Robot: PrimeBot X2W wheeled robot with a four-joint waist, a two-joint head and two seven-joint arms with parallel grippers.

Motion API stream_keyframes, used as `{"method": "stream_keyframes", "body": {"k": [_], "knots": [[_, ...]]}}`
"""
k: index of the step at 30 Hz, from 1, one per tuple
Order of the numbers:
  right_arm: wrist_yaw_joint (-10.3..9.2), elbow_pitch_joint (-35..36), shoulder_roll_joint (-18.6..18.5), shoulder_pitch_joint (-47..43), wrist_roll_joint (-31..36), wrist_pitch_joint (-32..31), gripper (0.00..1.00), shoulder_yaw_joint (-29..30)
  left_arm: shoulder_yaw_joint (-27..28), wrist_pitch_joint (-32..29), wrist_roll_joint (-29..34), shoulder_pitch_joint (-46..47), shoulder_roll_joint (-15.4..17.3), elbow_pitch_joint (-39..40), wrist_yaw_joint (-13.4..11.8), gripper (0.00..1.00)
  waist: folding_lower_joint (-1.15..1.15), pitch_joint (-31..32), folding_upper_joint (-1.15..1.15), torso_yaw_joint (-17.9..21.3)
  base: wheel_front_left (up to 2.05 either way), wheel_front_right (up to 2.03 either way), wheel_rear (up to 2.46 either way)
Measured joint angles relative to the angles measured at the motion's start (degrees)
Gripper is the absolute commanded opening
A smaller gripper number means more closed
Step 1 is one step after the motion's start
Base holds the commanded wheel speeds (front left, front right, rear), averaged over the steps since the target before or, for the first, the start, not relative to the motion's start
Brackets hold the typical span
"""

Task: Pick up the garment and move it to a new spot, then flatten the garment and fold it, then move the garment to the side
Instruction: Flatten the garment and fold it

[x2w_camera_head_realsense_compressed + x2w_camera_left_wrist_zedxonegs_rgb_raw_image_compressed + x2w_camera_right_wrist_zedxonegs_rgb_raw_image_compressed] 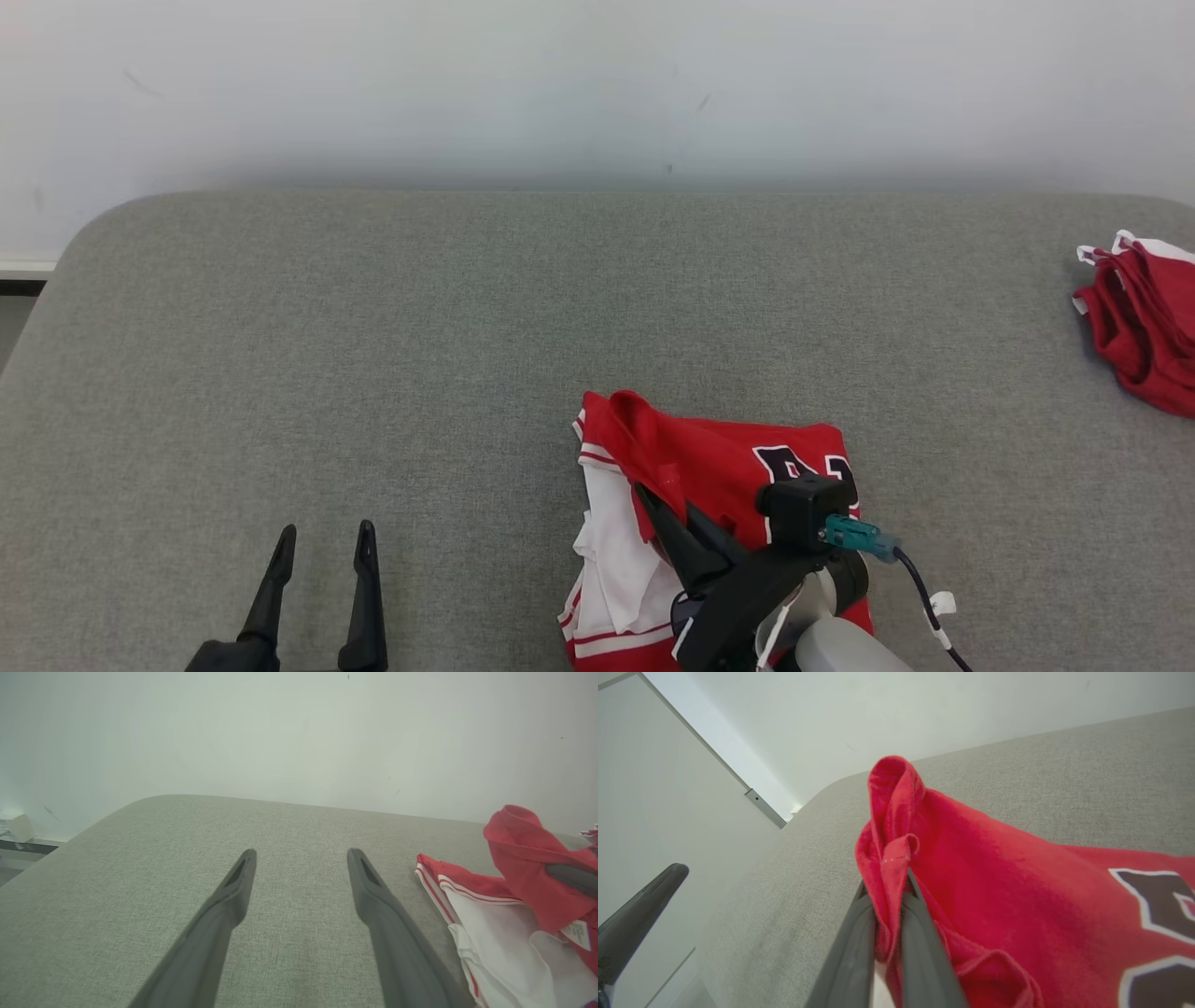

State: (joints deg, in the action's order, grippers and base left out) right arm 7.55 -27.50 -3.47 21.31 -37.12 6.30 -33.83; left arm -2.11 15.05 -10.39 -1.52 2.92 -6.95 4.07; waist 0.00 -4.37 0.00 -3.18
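Risk number one is the grip itself: my right gripper [885,889] is clamped on only a thin bunched fold of the red garment [719,457], close to the fingertips, so I think the cloth can slip out when I lift. The garment lies partly folded at the near edge of the grey padded surface [373,327], right of centre. My left gripper [325,537] has its fingers apart, well to the left, touching nothing. With one hold only, the garment may hang twisted or drag off the near edge.

Wide-spread jaws beside red garment [518,858]
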Motion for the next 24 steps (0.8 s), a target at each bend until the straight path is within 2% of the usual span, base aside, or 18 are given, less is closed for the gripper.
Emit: {"method": "stream_keyframes", "body": {"k": [2,3,4,5,10,13,18,24], "knots": [[0.00,-1.9,0.2,0.6,0.0,0.4,0.00,-0.6,-0.2,0.0,0.0,0.5,0.0,-0.1,0.0,1.00,0.00,-0.2,0.00,-0.3,0.00,0.00,0.00],[0.00,-2.8,0.3,1.1,0.0,0.4,0.30,-1.2,-0.3,0.0,-0.1,0.5,0.0,-0.2,0.0,1.00,0.00,-0.3,0.00,-0.4,0.00,0.00,0.00],[0.00,-3.4,0.4,1.4,0.0,0.8,0.73,-1.6,-0.4,0.0,-0.1,0.5,0.0,-0.3,0.0,1.00,0.00,-0.4,0.00,-0.5,0.00,0.00,0.00],[0.00,-3.8,0.4,1.7,-0.2,1.2,1.00,-1.8,-0.4,0.0,-0.1,0.5,0.0,-0.3,-0.1,1.00,0.00,-0.5,0.00,-0.5,0.00,0.00,0.00],[0.00,-3.9,0.4,4.8,0.1,5.0,1.00,-1.8,0.0,0.0,-0.3,0.7,0.0,-0.6,-0.3,1.00,0.00,-0.7,0.00,0.3,0.00,0.00,0.00],[0.00,-2.7,-0.8,6.2,0.9,6.5,1.00,-0.8,0.2,0.0,-0.3,0.7,0.0,-0.7,-0.1,1.00,0.00,-0.6,0.00,1.2,0.00,0.00,0.00],[0.00,0.8,-5.7,6.7,2.9,8.4,1.00,5.3,0.7,0.0,-0.2,1.0,0.0,-0.4,0.0,1.00,0.00,-0.3,0.00,3.1,0.00,0.00,0.00],[0.00,7.5,-8.4,1.5,6.5,8.7,1.00,13.2,1.7,0.0,0.2,1.0,0.0,0.1,0.0,1.00,0.00,0.6,0.00,4.5,0.00,0.00,0.00]]}}
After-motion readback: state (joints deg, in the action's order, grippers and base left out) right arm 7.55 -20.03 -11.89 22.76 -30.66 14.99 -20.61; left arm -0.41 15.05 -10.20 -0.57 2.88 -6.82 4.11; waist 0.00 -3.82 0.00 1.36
